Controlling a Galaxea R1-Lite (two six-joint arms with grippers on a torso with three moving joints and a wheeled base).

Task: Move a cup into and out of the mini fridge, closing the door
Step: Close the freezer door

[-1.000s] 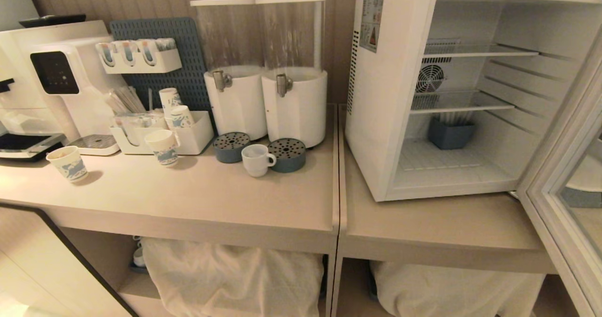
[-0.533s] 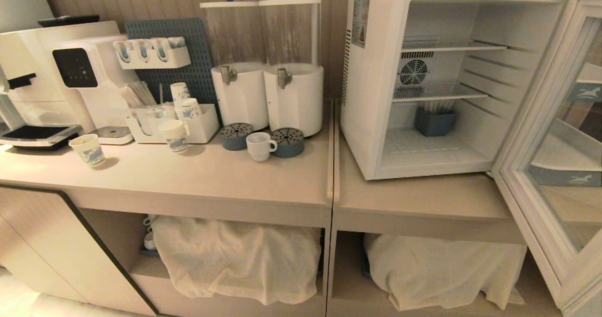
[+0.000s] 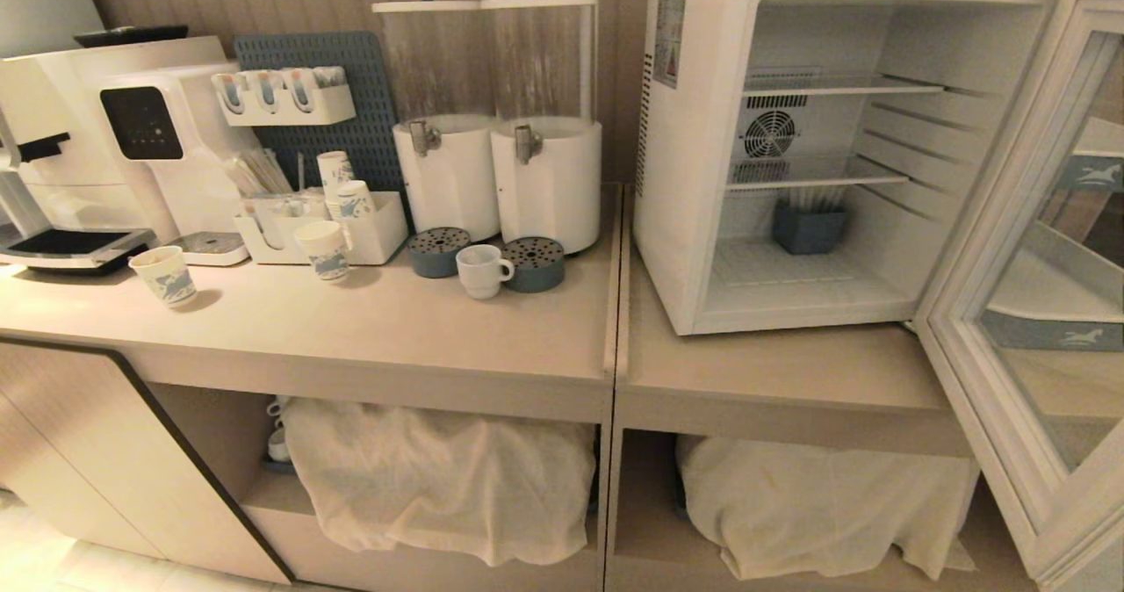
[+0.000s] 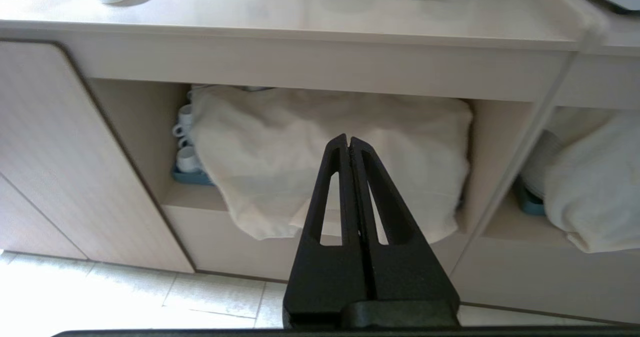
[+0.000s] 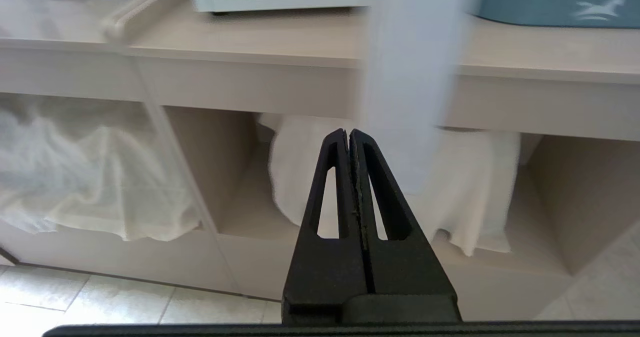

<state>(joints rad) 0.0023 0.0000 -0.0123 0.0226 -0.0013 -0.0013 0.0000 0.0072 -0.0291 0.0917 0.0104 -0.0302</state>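
Both arms are moving low before the counter, the left gripper (image 4: pixel 348 142) and right gripper (image 5: pixel 348 136) clenched on nothing. Farther back, the cup (image 3: pixel 482 270) is seen between 2 drip trays (image 3: pixel 439 251). The mini fridge (image 3: pixel 694 188) is kept ready, its door (image 3: pixel 992 311) swung wide.
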